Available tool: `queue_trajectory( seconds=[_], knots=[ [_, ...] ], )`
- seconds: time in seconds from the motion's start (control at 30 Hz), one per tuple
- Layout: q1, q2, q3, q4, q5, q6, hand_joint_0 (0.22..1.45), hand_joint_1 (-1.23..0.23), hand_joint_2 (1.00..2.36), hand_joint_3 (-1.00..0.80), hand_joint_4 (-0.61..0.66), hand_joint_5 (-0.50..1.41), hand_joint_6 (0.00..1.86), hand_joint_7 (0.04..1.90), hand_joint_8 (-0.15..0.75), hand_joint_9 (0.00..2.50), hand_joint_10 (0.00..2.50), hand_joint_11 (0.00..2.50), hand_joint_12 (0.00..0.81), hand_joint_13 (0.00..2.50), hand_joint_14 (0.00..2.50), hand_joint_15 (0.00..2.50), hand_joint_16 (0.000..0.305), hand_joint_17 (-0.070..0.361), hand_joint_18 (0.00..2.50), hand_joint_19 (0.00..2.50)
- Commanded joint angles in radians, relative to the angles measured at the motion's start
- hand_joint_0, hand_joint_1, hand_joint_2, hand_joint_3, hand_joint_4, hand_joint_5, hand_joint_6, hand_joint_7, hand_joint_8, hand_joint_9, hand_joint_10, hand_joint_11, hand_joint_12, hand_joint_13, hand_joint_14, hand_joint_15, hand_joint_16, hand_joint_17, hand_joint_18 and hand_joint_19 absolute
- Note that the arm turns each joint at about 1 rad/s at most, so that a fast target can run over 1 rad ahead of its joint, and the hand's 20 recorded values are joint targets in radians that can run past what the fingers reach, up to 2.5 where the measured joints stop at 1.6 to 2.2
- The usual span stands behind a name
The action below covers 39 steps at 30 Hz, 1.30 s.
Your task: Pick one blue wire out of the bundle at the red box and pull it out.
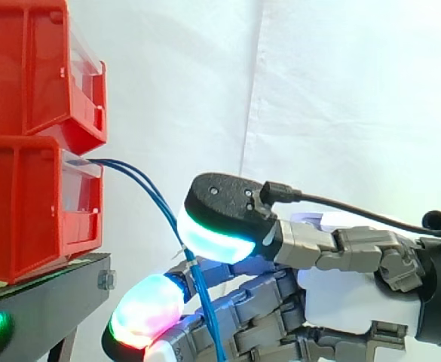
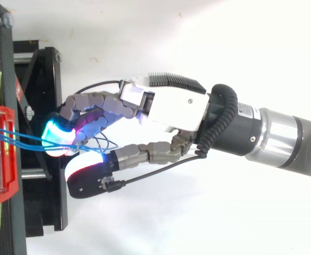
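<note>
Side view first: two red bins sit stacked on the black stand (image 1: 47, 302), upper bin (image 1: 32, 68) over lower bin (image 1: 24, 211), white curtain (image 1: 318, 90) behind. The blue wires (image 1: 152, 194) come out of the lower bin's front and droop down to the right, straight into the hand (image 1: 341, 294). They slip in under the thumb pad (image 1: 212, 240), glowing cyan-green, and over the curled fingers (image 1: 148, 308), glowing pink and green, then carry on down past the bottom edge. Thumb and fingers stand apart with the wires running between them, as far as I can tell. There's a little white tie on the wires right at the gap.

Top view: the hand (image 2: 171, 106) reaches left toward the stand (image 2: 43, 106). The wires (image 2: 22, 139) run from the lower bin (image 2: 11, 180) across to the cyan fingertips (image 2: 57, 135), and a small loop of blue shows just behind the fingers. The thumb (image 2: 89, 180) stands a little apart from them.
</note>
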Motion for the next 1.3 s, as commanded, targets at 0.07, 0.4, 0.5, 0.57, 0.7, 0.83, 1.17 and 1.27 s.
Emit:
queue_trajectory(
  seconds=[0.07,0.4,0.5,0.57,0.7,0.83,1.17,1.27],
  knots=[
    [0.001,-0.001,0.002,0.004,-0.005,-0.003,0.61,-0.61,1.01,-0.31,0.23,-0.12,0.57,1.06,0.303,0.87,0.01,0.29,0.373,0.68,0.01,0.27,0.043,0.096,0.45,0.27],
    [0.001,-0.001,0.002,0.016,-0.005,-0.009,0.59,-0.61,1.01,-0.35,0.25,-0.13,0.57,1.04,0.299,0.87,0.01,0.31,0.37,0.7,0.01,0.29,0.044,0.098,0.47,0.28],
    [0.0,0.0,0.002,0.013,-0.005,-0.006,0.59,-0.6,1.01,-0.32,0.26,-0.12,0.56,1.05,0.3,0.87,0.01,0.31,0.371,0.7,0.01,0.29,0.044,0.099,0.48,0.29],
    [-0.004,0.0,0.002,0.012,-0.006,-0.005,0.6,-0.59,1.01,-0.31,0.24,-0.12,0.56,1.06,0.3,0.87,0.01,0.31,0.369,0.71,0.01,0.29,0.044,0.098,0.48,0.29],
    [-0.005,0.0,0.002,0.012,-0.006,0.002,0.61,-0.62,1.01,-0.25,0.22,-0.14,0.64,0.93,0.312,0.87,0.01,0.3,0.385,0.73,0.01,0.29,0.047,0.106,0.51,0.27],
    [-0.007,0.002,0.002,0.004,-0.014,0.009,0.61,-0.63,1.01,-0.24,0.21,-0.15,0.69,0.87,0.313,0.86,0.01,0.29,0.388,0.74,0.01,0.29,0.048,0.109,0.52,0.27],
    [-0.007,0.008,0.002,-0.039,-0.018,0.015,0.61,-0.66,1.01,-0.21,0.21,-0.18,0.8,0.72,0.326,0.87,0.0,0.31,0.4,0.78,0.01,0.3,0.051,0.114,0.57,0.28],
    [-0.007,0.014,0.002,-0.059,-0.025,0.015,0.61,-0.68,1.01,-0.18,0.22,-0.19,0.84,0.67,0.331,0.87,0.0,0.32,0.411,0.79,0.01,0.31,0.052,0.117,0.59,0.28]
  ],
)
